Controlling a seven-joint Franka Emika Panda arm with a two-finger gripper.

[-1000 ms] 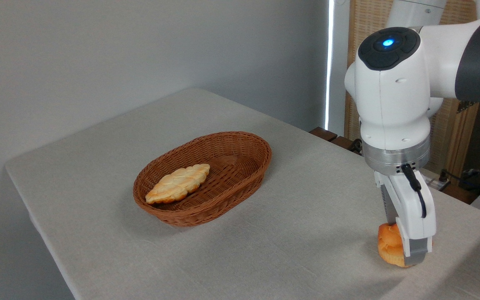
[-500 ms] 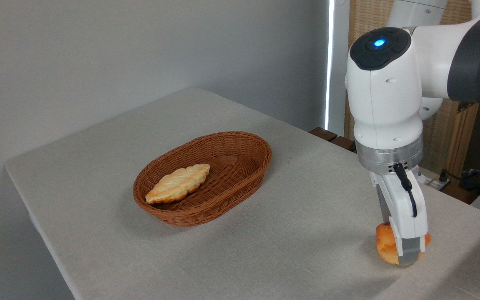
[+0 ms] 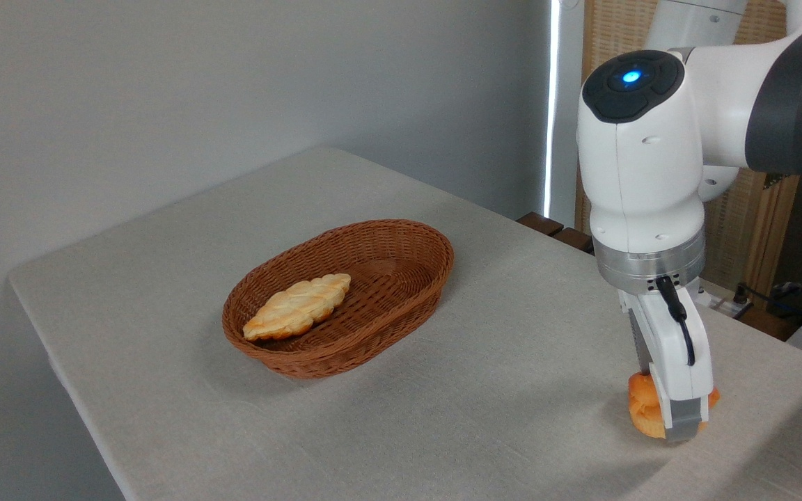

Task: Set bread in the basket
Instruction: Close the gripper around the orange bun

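The hand (image 3: 672,410) was open around the round orange bun (image 3: 643,412) low on the surface (image 3: 484,390), far from the basket (image 3: 401,278) holding the pale braided bread (image 3: 298,305). The soft bun could squash or slip out and miss the basket.

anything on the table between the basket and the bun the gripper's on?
Nothing. In the fixed camera view, the stretch of table between the basket and the orange bun under the gripper is bare cloth.
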